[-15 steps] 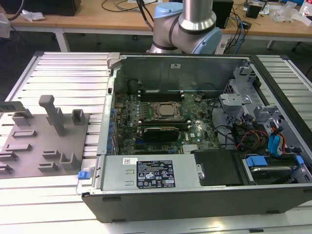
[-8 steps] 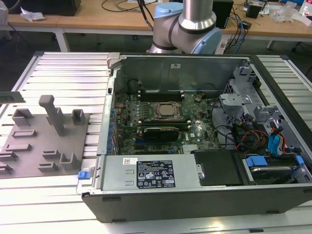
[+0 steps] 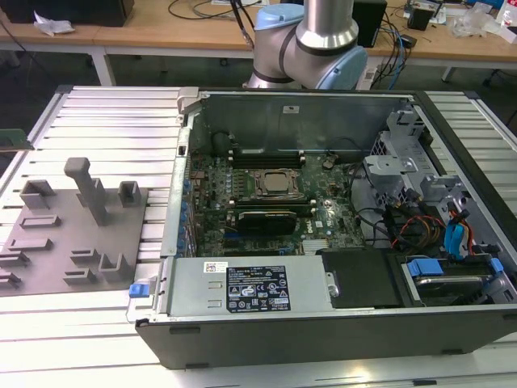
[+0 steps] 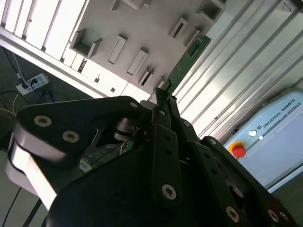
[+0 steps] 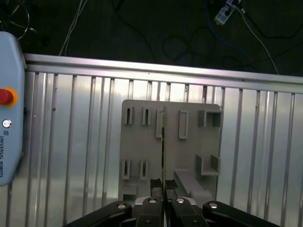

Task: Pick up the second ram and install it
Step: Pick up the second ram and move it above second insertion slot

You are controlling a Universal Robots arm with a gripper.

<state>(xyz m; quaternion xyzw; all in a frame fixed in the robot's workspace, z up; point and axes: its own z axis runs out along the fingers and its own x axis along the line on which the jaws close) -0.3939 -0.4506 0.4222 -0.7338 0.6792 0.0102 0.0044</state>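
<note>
In the first wrist view the pincer is closed on the second ram, which shows edge-on as a thin line running straight out from between the fingertips. The ram lies over the grey fixture plate on the slatted worktop; whether it touches the plate I cannot tell from here. Gripping it near its middle probably leaves the rest of the stick free to meet its slot. A pale control box with a red button sits at the worktop's edge and carries printed lettering along its side.

In the second wrist view the dark fingers meet at a narrow tip. The green board juts beyond them with its flat face showing, and a dark chip is visible on it. It appears to hang clear of the plate's empty pockets, which are likely shaped to park parts upright for an easy grasp. The control box's lettering shows here too.

In the exterior view the open computer case lies on its side, so the board's slots face up towards the arm. The CPU socket sits mid-board. A black-and-white label is stuck to the metal housing at the near wall. The fixture plate and its post lie at the exterior view's left, beside the case, and a green sliver at that edge may be the ram
</note>
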